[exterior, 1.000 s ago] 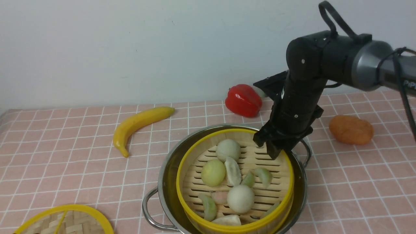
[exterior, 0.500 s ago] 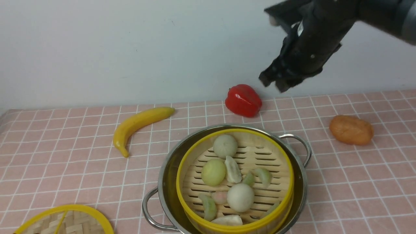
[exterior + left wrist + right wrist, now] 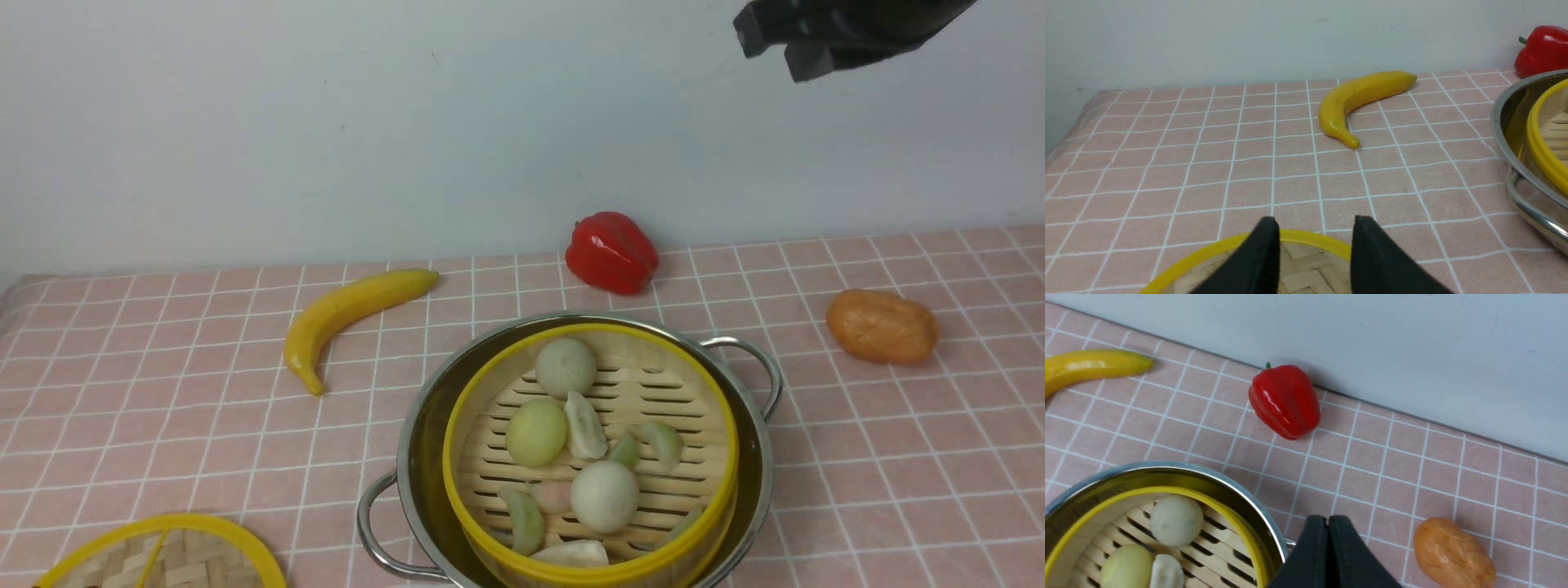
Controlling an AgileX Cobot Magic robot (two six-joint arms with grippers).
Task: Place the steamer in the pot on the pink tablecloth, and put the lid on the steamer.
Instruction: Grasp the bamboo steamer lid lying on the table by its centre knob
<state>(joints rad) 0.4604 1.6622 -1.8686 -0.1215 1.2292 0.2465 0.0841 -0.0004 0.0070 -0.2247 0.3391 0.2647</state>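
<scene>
The steamer (image 3: 653, 394) sits in the pot (image 3: 418, 457), below the empty, pressed-together right end effector (image 3: 1328, 519). The lid (image 3: 1306, 272) lies under the spread left end effector (image 3: 1314, 221), which likely must pinch its rim next.

lid (image 3: 163, 557) cropped at bottom edge, right pincer (image 3: 769, 47) cut off above
</scene>
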